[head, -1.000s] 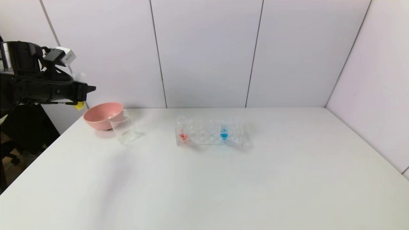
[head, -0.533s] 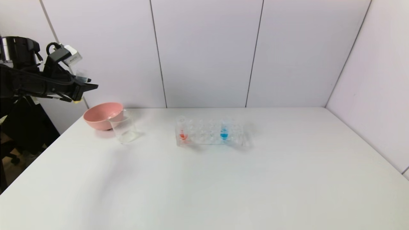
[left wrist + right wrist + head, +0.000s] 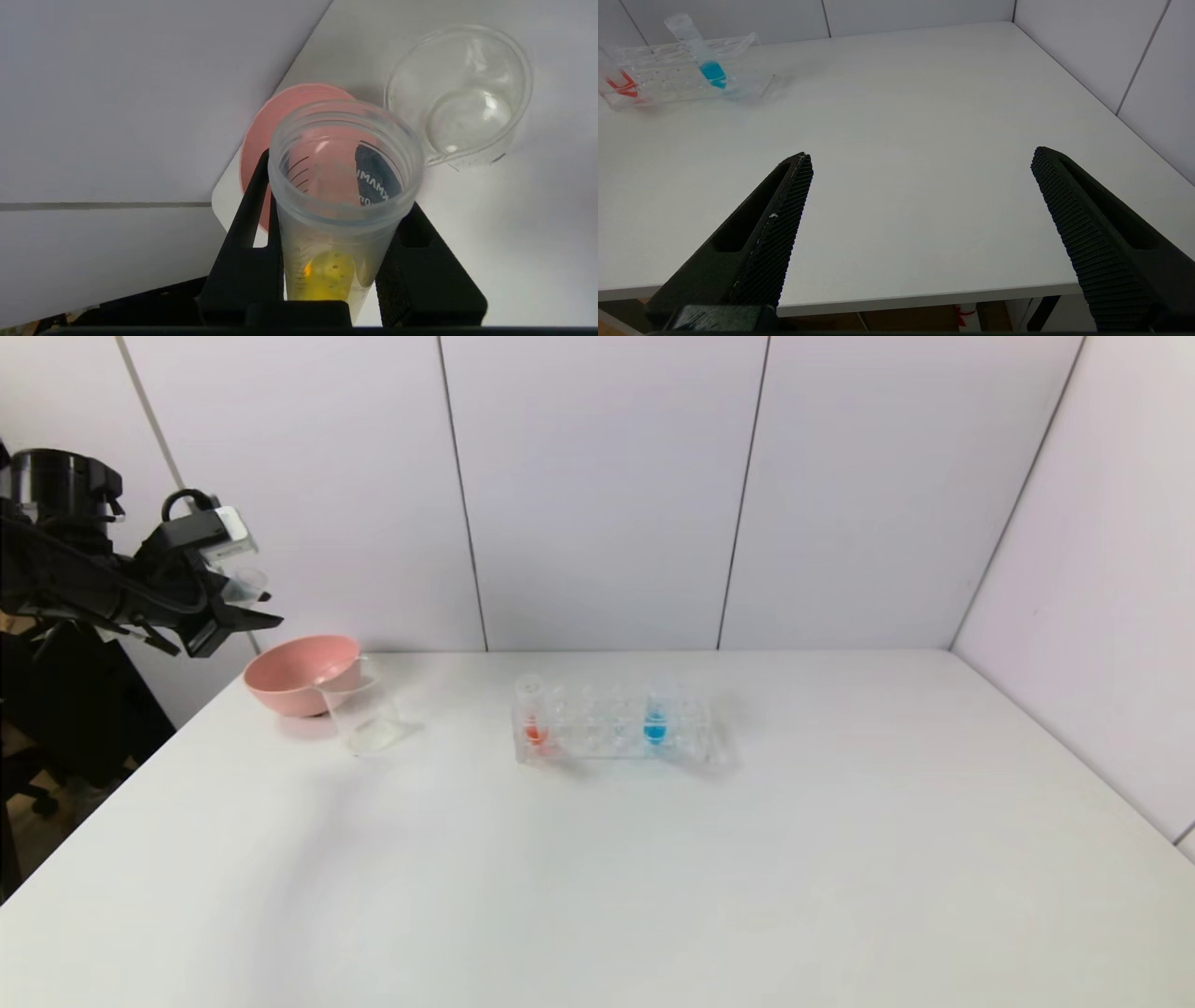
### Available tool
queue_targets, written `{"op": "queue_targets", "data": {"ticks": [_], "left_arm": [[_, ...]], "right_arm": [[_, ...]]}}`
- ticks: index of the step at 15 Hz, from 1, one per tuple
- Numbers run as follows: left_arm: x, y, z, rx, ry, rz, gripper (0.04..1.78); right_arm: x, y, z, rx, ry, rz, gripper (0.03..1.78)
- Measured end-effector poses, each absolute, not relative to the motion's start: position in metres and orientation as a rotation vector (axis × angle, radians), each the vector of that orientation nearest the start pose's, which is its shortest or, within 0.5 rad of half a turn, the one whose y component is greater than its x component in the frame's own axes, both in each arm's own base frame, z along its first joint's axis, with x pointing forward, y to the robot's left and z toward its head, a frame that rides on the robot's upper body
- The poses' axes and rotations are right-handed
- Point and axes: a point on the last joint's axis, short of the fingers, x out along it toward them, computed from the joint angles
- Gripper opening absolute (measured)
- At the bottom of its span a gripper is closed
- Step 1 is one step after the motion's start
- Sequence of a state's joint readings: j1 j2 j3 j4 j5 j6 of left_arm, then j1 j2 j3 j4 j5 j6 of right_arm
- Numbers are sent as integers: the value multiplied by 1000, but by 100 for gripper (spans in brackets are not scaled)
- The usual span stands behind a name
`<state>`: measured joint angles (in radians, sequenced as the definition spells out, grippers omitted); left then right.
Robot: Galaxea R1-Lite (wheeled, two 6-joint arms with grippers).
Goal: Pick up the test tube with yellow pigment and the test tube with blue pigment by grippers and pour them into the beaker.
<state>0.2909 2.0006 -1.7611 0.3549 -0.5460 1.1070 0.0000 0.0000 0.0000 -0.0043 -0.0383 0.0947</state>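
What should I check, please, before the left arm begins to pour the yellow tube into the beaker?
1. Left gripper shut on the test tube with yellow pigment: ok.
2. Yellow liquid still inside the tube, at its base: ok.
3. Tube mouth over the beaker: not ok, it sits over the pink bowl.
4. Beaker upright and empty: ok.
5. Test tube with blue pigment standing in the rack: ok.
6. Right gripper open, away from the glassware: ok.
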Motion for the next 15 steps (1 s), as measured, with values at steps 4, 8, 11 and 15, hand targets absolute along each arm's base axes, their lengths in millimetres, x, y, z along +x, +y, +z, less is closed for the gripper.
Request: {"op": "queue_targets", "data": {"ticks": [4, 8, 11, 15], "left_arm": [[380, 103, 250, 916, 400, -604, 54], [389, 104, 246, 963, 417, -656, 54], [395, 106, 238, 970, 429, -665, 54], [401, 108, 232, 969, 437, -660, 54]], "right_arm": [[-23, -1, 76, 95, -6, -38, 171], [-23, -1, 76, 95, -6, -38, 171], [-23, -1, 76, 95, -6, -38, 171], [-23, -1, 76, 95, -6, -38, 171]]}}
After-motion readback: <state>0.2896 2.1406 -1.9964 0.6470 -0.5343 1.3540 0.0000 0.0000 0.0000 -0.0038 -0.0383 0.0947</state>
